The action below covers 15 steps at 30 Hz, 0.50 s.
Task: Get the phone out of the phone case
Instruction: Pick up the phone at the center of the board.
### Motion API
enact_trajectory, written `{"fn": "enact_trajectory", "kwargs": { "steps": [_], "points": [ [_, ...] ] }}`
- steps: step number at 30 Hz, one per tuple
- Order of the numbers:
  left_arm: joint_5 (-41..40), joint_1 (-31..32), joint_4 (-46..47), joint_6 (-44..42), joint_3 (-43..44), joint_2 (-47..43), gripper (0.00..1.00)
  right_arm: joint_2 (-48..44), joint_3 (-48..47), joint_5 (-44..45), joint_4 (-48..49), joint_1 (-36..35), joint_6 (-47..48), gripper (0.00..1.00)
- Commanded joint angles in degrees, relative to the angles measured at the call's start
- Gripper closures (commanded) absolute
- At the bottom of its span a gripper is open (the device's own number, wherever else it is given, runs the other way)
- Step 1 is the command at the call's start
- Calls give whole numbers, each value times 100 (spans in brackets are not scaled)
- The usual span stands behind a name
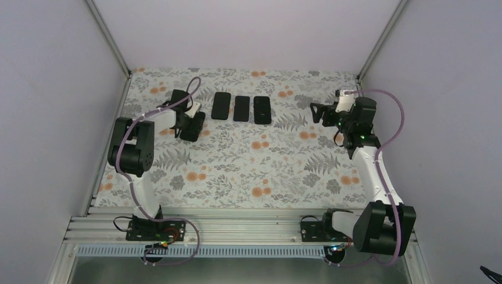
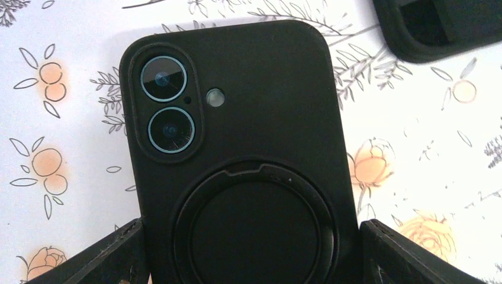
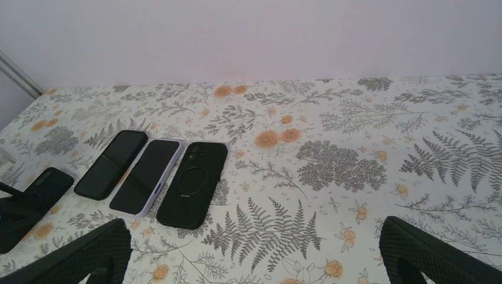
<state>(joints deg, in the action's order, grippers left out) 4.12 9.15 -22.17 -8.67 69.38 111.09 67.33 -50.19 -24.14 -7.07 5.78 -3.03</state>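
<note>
We see the cased phone (image 2: 260, 118) just to the left of the row of three handsets (image 1: 241, 108) at the far middle of the bench (image 1: 272, 171). It faces back-up, with its twin lenses (image 2: 167, 106) and a round ring (image 2: 254, 231) showing, so the phone is not yet out of its case.

The left claw (image 2: 251, 254) straddles the ring end. One of its fingers (image 2: 100, 254) sits against each long edge, and we read that as a grip across the width. The long axis runs straight away from this claw, lens end farthest out, and lies roughly parallel to the handsets of the row.

The right claw (image 3: 254, 254) hangs wide open and holds nothing, well to the right of the row and facing it. The left arm is plainly the nearer, and the right must cross over to help.

We judge the row to be the obstacle, because it lies directly between the right claw and the cased phone. Its leftmost handset is so close to the case that a sideways peel could knock it. The rightmost handset also wears a ringed black case and could be mistaken for the target.
</note>
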Motion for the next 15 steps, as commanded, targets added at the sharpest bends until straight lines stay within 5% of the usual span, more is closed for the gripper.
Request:
{"fn": "enact_trajectory", "kwargs": {
  "steps": [1,15],
  "points": [
    [190,32,-1052,-839,-465,-34,32,-90,71,-244,116,61,126,1],
    [146,26,-1148,-764,-300,-128,17,-159,28,-342,96,63,113,1]
  ]
}}
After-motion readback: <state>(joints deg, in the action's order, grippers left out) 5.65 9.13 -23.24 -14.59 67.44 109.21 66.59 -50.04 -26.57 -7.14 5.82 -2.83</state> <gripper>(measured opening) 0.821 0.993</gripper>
